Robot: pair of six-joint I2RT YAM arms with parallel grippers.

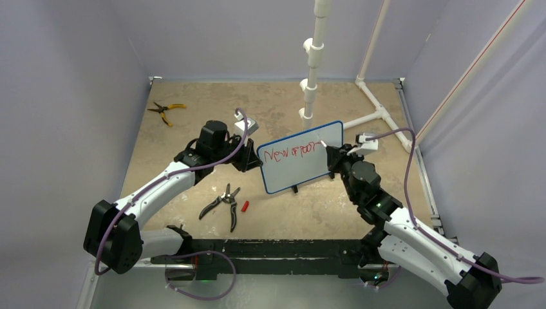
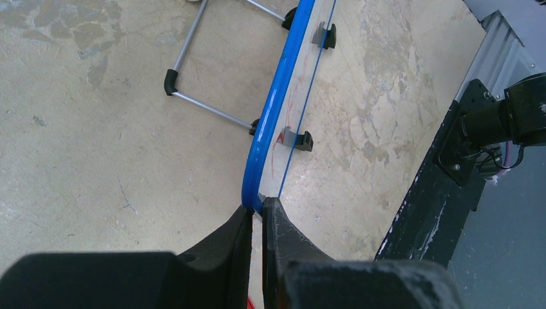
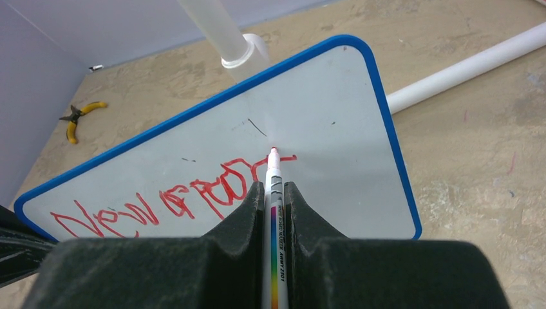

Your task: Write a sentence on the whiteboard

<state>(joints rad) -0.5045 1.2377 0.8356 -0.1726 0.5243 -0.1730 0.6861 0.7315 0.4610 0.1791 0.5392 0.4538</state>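
Glossy blue-framed whiteboard (image 1: 304,172), scrawled red sentence (image 1: 293,152)

The tan, mottled table (image 1: 277,103) has a pair of yellow-handled pliers (image 1: 162,111) lying open near its far left corner. Closer to the front lie black-handled cutters (image 1: 226,196), handles spread, with a small red piece (image 1: 244,206) just beside them on the right. A white plastic pipe (image 1: 313,58) stands upright at the back, and more white pipes (image 1: 380,114) branch across the far right corner. Pale lilac walls (image 1: 64,96) close it in.
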